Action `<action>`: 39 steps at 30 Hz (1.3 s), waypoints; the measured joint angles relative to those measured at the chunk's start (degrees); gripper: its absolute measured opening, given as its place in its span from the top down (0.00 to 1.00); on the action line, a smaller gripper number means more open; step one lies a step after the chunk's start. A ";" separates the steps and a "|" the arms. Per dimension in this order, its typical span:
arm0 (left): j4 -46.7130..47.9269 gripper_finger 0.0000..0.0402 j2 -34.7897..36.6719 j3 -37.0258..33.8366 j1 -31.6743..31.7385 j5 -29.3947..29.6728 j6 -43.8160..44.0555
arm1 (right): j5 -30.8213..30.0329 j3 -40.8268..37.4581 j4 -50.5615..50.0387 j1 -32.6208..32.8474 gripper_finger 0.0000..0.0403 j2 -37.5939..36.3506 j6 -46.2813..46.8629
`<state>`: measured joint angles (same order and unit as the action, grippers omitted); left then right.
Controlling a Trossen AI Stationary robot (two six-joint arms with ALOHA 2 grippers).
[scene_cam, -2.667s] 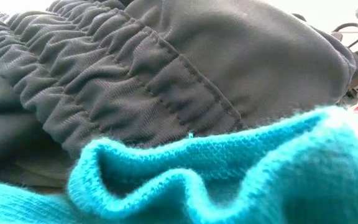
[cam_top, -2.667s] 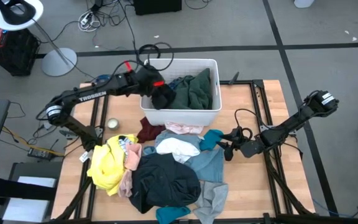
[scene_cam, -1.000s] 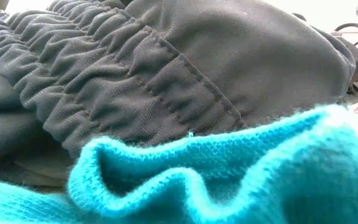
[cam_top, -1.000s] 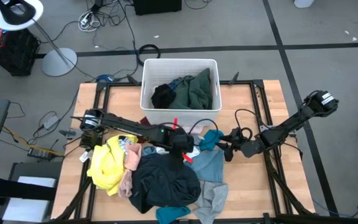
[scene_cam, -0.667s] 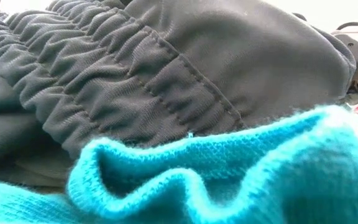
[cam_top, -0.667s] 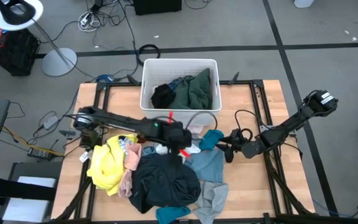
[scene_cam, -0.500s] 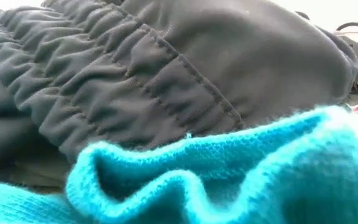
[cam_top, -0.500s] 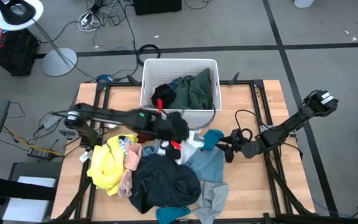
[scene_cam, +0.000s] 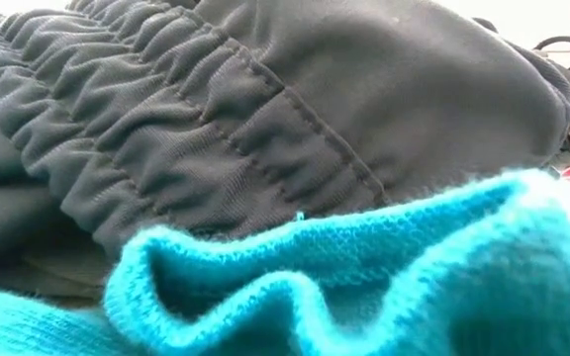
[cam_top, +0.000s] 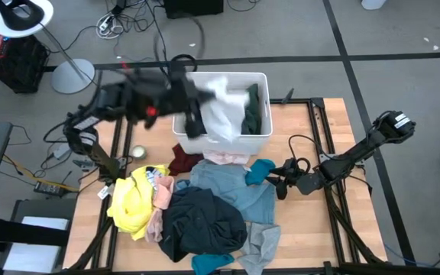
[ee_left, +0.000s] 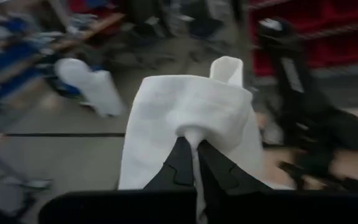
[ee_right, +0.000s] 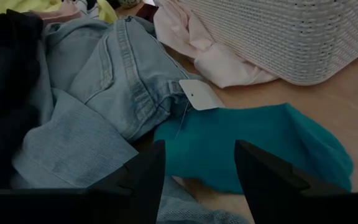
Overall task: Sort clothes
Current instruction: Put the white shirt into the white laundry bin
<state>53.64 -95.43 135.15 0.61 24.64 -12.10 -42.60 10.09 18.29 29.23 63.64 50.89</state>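
Left gripper (ee_left: 194,163) raised over the near-left part of the white bin (cam_top: 260,136), fingers clenched on a white garment (cam_top: 218,111) that hangs from them, draping over the bin's front wall. In the left wrist view the cloth bunches where the two fingers pinch it and falls away on both sides

Dark green garment (cam_top: 252,109) lies inside the bin, right side

Rest of the clothes heaped on the wooden table (cam_top: 327,156) in front of the bin: yellow garment (cam_top: 128,200) at the left, black garment (cam_top: 198,223) in the middle, denim jeans (cam_top: 243,189) to its right, pink garment (ee_right: 219,61) against the bin's front wall, maroon piece (cam_top: 182,159) beside it

Right gripper (ee_right: 197,167) low on the table's right side, fingers spread apart and empty, just beside a teal garment (ee_right: 253,144) lying flat next to the jeans

Low view filled by grey gathered fabric (scene_cam: 265,109) and teal knit (scene_cam: 364,287) close up
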 joint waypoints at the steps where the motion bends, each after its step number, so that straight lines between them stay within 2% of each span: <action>1: -1.48 1.00 0.25 -0.25 1.42 0.14 -0.75 | 0.01 0.00 -0.01 0.00 0.52 0.00 0.00; 7: 2.21 1.00 0.74 -0.48 9.32 -0.25 -1.19 | -0.01 0.00 -0.14 0.00 0.52 0.00 0.00; 14: 8.12 0.99 -1.69 -0.48 13.72 -1.33 3.34 | -0.01 0.00 -0.43 -0.04 0.52 0.00 -0.18; 19: 15.28 0.98 -5.84 -0.59 17.02 -6.22 7.96 | -0.01 0.00 -0.47 -0.04 0.52 0.00 -0.30; 21: 15.88 0.98 -7.55 -2.80 17.70 -8.34 9.10 | -0.01 0.00 -0.45 -0.04 0.52 0.00 -0.33; 24: 14.73 0.98 -8.87 -8.64 18.31 -11.60 9.36 | -0.01 0.00 -0.46 -0.04 0.52 0.00 -0.16; 30: 5.60 0.98 -8.33 -26.67 19.46 -14.73 9.27 | 0.01 0.00 -0.47 -0.04 0.52 0.00 -0.19; 35: -8.87 0.98 -4.85 -42.40 21.25 -19.67 9.22 | 0.01 0.00 -0.47 -0.04 0.52 0.00 -0.40; 39: -20.53 0.98 -1.89 -52.05 23.90 -25.98 10.09 | 0.02 0.00 -0.47 -0.07 0.52 0.00 -0.42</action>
<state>33.11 -97.32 83.10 24.51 -1.34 -2.01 -42.58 10.09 17.82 29.17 63.64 50.47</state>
